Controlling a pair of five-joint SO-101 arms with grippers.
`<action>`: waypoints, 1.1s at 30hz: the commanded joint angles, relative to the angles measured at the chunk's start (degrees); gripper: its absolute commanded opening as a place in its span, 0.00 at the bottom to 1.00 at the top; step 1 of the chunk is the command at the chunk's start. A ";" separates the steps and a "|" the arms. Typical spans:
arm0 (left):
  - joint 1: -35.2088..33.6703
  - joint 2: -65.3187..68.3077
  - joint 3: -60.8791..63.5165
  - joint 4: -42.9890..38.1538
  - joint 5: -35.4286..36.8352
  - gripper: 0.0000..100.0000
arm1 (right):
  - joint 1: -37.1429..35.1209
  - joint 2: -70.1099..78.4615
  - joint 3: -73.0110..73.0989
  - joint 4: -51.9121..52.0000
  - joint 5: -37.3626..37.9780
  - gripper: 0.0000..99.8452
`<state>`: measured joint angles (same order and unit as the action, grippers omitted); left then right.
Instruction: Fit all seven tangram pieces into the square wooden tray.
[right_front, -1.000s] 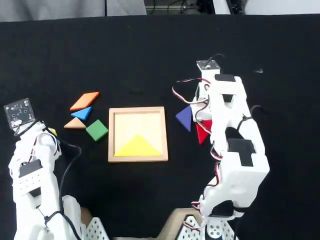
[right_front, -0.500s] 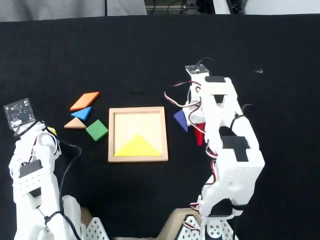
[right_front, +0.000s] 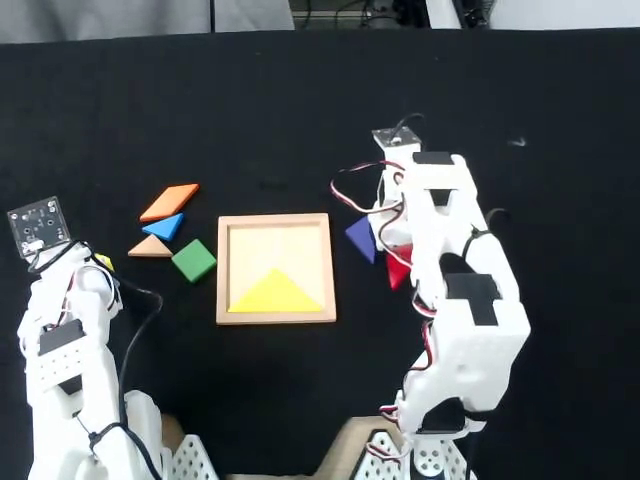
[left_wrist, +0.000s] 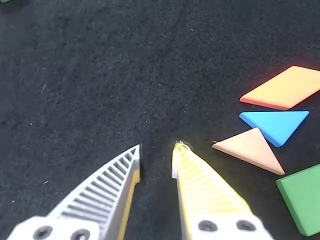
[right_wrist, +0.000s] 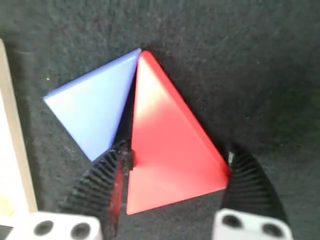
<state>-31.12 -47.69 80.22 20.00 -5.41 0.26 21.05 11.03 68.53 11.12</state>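
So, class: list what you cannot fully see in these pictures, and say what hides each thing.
Red triangle: high view, largely covered by the right arm above it.
Green square: left wrist view, cut off by the picture's edge.
Wooden tray: right wrist view, cut off by the edge; just a strip of rim remains.

The tray (right_front: 275, 218) lies mid-frame on the surface (right_front: 300, 120), with the large triangle (right_front: 275, 293) in its lower half. Left of it cluster the parallelogram (right_front: 169, 201), upper small triangle (right_front: 163, 226), lower small triangle (right_front: 150, 246) and square (right_front: 193, 260). To the tray's right, the inner triangle (right_front: 362, 238) touches tips with the outer triangle (right_front: 399, 268), which sits between the jaws of my right pincer (right_wrist: 172, 160).
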 joint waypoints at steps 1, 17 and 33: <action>0.84 -1.05 -0.40 -1.14 -0.70 0.12 | -1.23 -4.53 -0.22 0.88 0.09 0.20; 0.84 -1.05 -0.48 -1.14 -0.62 0.12 | -1.49 -12.26 4.62 -2.37 0.00 0.04; 0.22 -1.05 -0.40 -1.14 -0.44 0.12 | -17.49 -22.20 4.88 2.46 -8.00 0.04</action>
<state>-31.12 -47.69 80.22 20.00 -5.41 -14.33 2.07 16.57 70.81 5.49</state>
